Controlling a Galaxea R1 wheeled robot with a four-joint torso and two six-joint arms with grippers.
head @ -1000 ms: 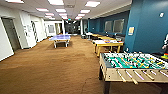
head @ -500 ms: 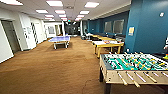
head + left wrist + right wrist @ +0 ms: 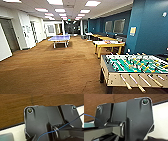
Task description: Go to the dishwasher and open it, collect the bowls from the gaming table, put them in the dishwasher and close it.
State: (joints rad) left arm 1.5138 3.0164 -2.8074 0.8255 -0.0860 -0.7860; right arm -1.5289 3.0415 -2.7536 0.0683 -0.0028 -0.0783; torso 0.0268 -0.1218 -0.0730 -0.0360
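The robot stands in a long games room with a brown carpet (image 3: 55,65) underfoot, and the gaming table (image 3: 132,68) is close by on the near right, its green field and rods with pale handles plain to see. No bowls can be made out on it from here; the field is crowded with small player figures, and anything sitting among them is too blurred to pick out. There is no dishwasher anywhere in this room as far as I can see, so I cannot say whether it has been opened. My guess is that the collecting step is at hand and nothing has been picked up so far, with loading and closing still ahead.

Farther off, a blue ping-pong table (image 3: 59,38) stands in the middle distance to the left, and a yellow-legged table (image 3: 108,45) sits along the blue wall (image 3: 150,30) on the right.

The wrist views look down past the robot's own dark plates to the carpet. I cannot tell whether either set of jaws is spread or pressed together, and no container is being carried that I can see.
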